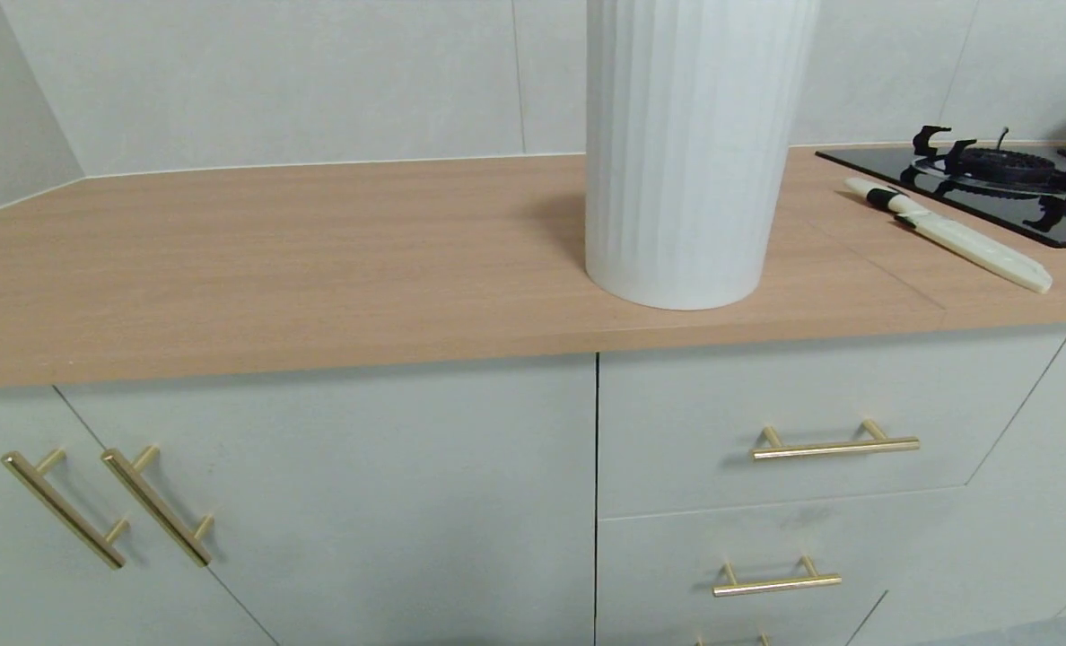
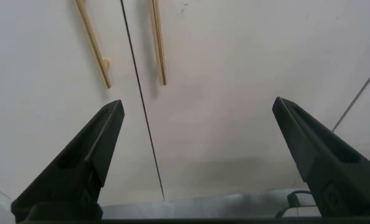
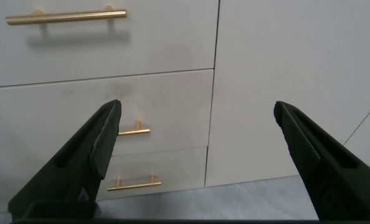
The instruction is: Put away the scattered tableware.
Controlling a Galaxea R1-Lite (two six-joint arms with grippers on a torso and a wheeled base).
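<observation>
Knife point(image 1: 950, 235) diagonal on counter point(image 1: 318, 260), tip toward front-right edge

kitchen | wooden countertop point(image 1: 318, 260) | gas hob point(image 1: 991, 179) | tiled wall point(image 1: 273, 81) | brass-handled drawers point(image 1: 834, 444)

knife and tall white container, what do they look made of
Knife: smooth cream body with a black band, faint sheen; probably plastic or ceramic. Tall white container: matte white wall with vertical ribs; plastic or ceramic, cannot tell which.
</observation>
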